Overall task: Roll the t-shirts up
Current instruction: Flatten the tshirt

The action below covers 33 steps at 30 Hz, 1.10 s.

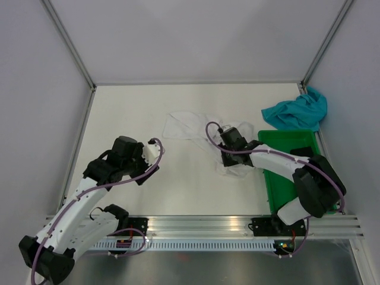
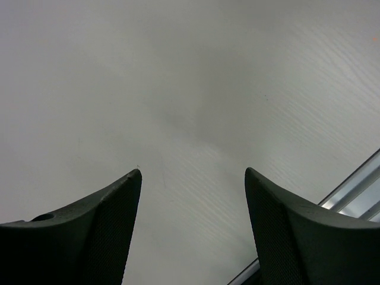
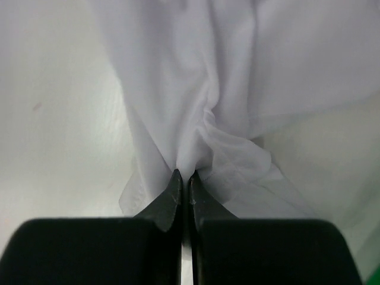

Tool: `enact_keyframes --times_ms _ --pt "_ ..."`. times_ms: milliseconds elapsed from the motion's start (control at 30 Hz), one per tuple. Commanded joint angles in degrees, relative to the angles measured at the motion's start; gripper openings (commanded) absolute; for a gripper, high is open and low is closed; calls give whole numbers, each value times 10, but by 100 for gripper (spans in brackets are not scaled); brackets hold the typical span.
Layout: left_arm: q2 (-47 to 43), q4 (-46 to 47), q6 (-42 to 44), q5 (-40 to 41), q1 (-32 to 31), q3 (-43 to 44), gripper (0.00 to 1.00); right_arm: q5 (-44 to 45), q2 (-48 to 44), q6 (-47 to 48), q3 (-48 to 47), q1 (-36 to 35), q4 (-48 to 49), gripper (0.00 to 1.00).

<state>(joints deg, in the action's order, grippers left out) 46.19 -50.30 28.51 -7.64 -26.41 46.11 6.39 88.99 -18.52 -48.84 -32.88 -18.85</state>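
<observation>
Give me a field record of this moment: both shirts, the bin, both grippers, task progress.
white t-shirt: spread loosely at mid-table, wrinkled, not rolled
teal t-shirt: crumpled at the far right, just beyond the bin, untouched
green bin: right side of the table, right arm reaching across it
left gripper: open, over bare table, holding nothing
right gripper: shut, pinching a gathered fold of the white t-shirt
progress: neither shirt rolled yet

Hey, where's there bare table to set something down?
Bare: the far-left corner between the wall frame and the white t-shirt, and the near middle between left arm and right arm. Crowded: the right side, with teal t-shirt and green bin.
</observation>
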Motion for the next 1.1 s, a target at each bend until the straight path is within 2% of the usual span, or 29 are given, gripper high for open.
enact_keyframes --times_ms 0,100,133,233,367,433,467,567,700,800,900,933,967,1033,1067 --pt "50 45 -20 58 0 13 75 -82 -94 -11 30 -66 -51 0" --pt "110 80 10 52 0 21 75 -130 -166 -28 81 -80 -72 0" --pt "155 103 17 55 0 24 75 -135 -195 -41 100 -80 -83 0" --pt "236 148 46 63 0 53 75 -140 -226 -55 117 -80 -87 0" --pt "409 171 85 61 0 139 71 -105 -222 -60 113 -79 -91 0" --pt "447 169 110 36 -1 156 71 -98 -214 -57 110 -79 -91 0" --pt "463 168 150 28 -4 157 71 -97 -211 -57 109 -78 -91 0" --pt "513 172 188 39 -3 171 72 -89 -202 -56 107 -78 -90 0" --pt "583 173 161 40 -3 218 72 -89 -189 -56 104 -79 -85 0" --pt "610 174 160 18 -3 227 72 -85 -183 -54 102 -79 -85 0" --pt "641 177 141 33 -3 242 71 -77 -184 -54 103 -79 -88 0" --pt "647 177 139 36 -3 242 67 -75 -185 -52 100 -79 -92 0" --pt "652 176 139 37 -3 239 54 -71 -185 -51 98 -79 -94 0" --pt "653 173 139 28 -3 230 40 -67 -189 -49 90 -78 -96 0" --pt "649 170 139 18 -3 221 24 -52 -191 -49 88 -76 -96 0"
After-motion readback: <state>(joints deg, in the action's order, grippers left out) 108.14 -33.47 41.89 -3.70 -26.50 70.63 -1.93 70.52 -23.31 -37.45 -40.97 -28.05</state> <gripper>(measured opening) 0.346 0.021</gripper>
